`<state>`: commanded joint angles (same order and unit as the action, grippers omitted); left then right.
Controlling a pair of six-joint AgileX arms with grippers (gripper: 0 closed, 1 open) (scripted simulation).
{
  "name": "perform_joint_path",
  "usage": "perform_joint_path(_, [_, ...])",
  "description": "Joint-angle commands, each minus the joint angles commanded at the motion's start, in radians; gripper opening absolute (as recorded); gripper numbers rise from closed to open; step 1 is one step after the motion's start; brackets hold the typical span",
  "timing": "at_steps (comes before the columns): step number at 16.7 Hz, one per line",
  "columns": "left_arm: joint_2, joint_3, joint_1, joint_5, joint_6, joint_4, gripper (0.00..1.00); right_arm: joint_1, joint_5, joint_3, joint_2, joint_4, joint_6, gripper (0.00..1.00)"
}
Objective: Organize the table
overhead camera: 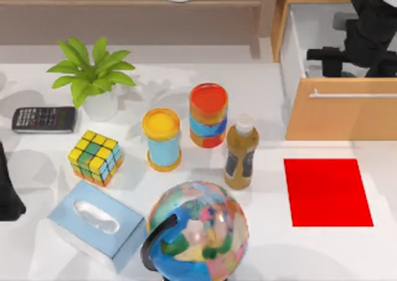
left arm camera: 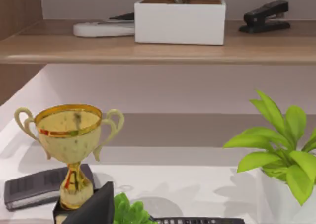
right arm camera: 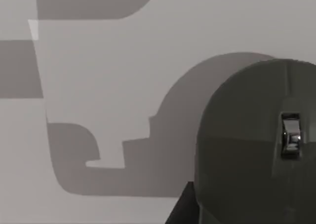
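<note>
While right gripper [overhead camera: 338, 53] hangs over open drawer [overhead camera: 322, 45] — mouse [right arm camera: 256, 145] inside.

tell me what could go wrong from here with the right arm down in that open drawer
The right arm reaches into the open drawer, close over a dark computer mouse; lifting carelessly could knock the drawer's walls. Outside, the brown bottle stands tall and narrow between the cans and the red mat, so a low swing toward the table might topple it.

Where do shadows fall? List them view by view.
Top view: soft grey shadows spread on the table around the plant. Left wrist view: leaf shadows lie near the trophy. Right wrist view: hard-edged shadows beside the mouse.
</note>
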<state>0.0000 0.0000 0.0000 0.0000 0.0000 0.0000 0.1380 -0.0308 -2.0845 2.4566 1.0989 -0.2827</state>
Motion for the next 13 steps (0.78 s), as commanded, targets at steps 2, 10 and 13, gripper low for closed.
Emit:
perform_joint_path(2, [0.0, 0.0, 0.0, 0.0, 0.0, 0.0, 1.0, 0.0, 0.0, 0.0, 0.0, 0.0, 0.0, 0.0])
perform_joint_path(10, [0.0, 0.0, 0.0, 0.0, 0.0, 0.0, 1.0, 0.0, 0.0, 0.0, -0.001, 0.0, -0.001, 0.0])
perform_joint_path(13, [0.0, 0.0, 0.0, 0.0, 0.0, 0.0, 1.0, 0.003, -0.003, 0.007, -0.044, 0.016, -0.007, 0.0])
